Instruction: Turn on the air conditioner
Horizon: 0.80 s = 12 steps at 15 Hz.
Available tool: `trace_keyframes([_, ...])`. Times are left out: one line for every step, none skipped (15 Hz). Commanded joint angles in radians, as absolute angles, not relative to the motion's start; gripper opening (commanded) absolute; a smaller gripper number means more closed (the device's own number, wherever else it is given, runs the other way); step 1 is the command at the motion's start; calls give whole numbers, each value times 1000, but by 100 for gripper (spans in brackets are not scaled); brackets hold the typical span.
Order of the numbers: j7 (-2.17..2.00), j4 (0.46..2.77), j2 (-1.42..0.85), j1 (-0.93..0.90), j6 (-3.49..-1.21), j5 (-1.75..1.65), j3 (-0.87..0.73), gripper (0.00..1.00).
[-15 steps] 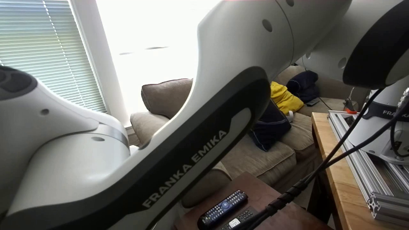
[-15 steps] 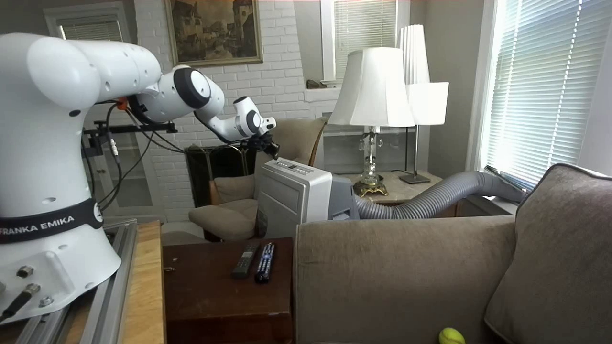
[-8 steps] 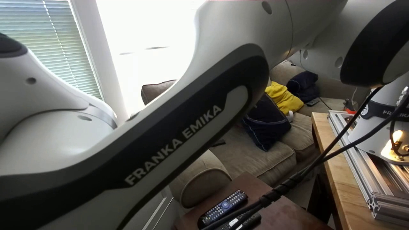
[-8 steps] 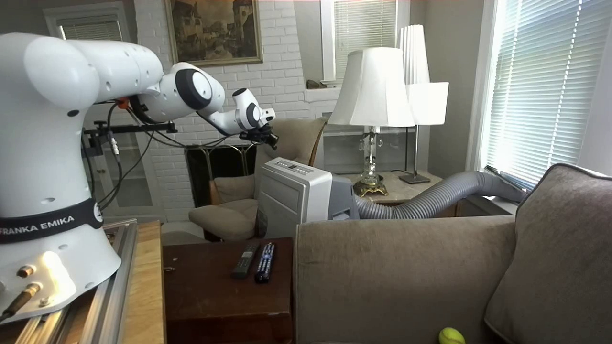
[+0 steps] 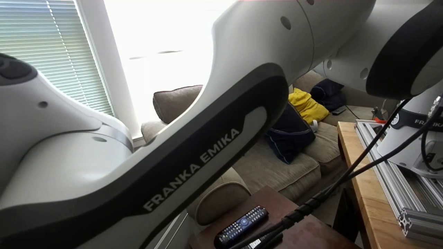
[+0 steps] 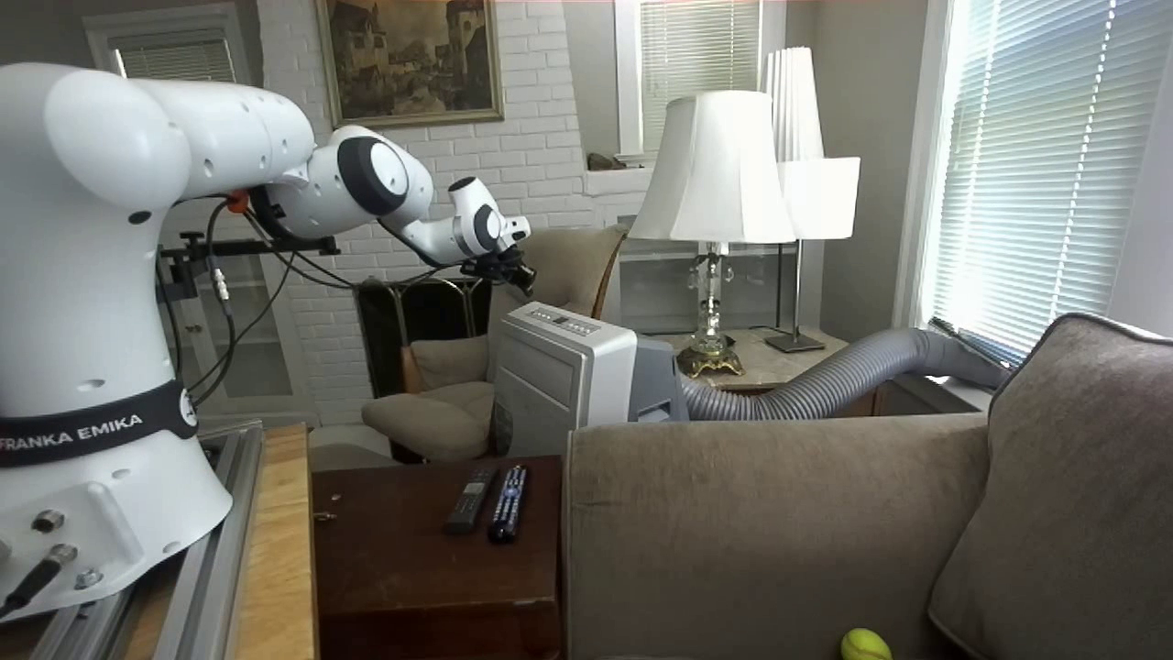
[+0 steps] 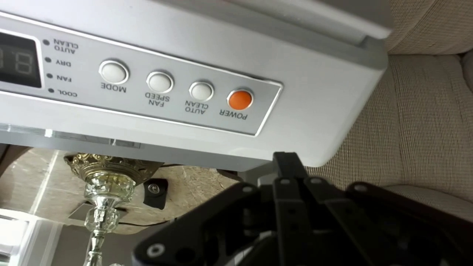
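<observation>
The air conditioner (image 6: 541, 376) is a light-grey box with a sloped top and a grey hose (image 6: 825, 376). Part of it shows in an exterior view (image 5: 173, 231) below the arm. In the wrist view its control panel (image 7: 264, 99) shows upside down. The orange power button (image 7: 240, 99) is at the panel's right end, beside several white buttons (image 7: 201, 91). The display (image 7: 18, 61) is dark with faint digits. My gripper (image 7: 286, 155) is shut with nothing between its fingers. In an exterior view the gripper (image 6: 529, 291) is just above the unit's top edge, apart from it.
A beige armchair (image 6: 559, 261) stands behind the unit. A lamp (image 6: 715, 174) is on a side table (image 6: 761, 353). A sofa arm (image 6: 779, 513) and a brown table (image 6: 412, 568) with two remotes (image 6: 507, 504) are in front. Cables (image 5: 311, 204) hang from the arm.
My gripper rose away from the unit's top by half a second ago, then came partly back down. A warm glow on the robot base half a second ago is gone.
</observation>
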State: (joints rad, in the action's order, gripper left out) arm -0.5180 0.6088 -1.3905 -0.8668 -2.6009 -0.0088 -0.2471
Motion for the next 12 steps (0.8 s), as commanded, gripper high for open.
trace_keyframes([-527, 583, -1410, -865, -2566, -16, -261, 0])
trace_keyframes([-526, 583, -1411, -865, -2560, -16, -263, 0])
trace_keyframes([-527, 584, -1412, -865, -2554, -15, -266, 0])
trace_keyframes([-526, 584, -1414, -866, -2551, -15, -268, 0])
trace_keyframes([-527, 584, -1416, -866, -2548, -16, -271, 0])
trace_keyframes([-527, 584, -1418, -867, -2545, -15, -272, 0])
trace_keyframes([-528, 584, -1420, -867, -2543, -16, -276, 0])
trace_keyframes([-529, 584, -1422, -867, -2540, -16, -279, 0])
trace_keyframes([-532, 584, -1423, -868, -2536, -18, -285, 0])
trace_keyframes([-533, 584, -1421, -868, -2531, -18, -287, 0])
trace_keyframes([-531, 584, -1421, -868, -2529, -18, -290, 0])
trace_keyframes([-529, 584, -1420, -868, -2527, -17, -292, 0])
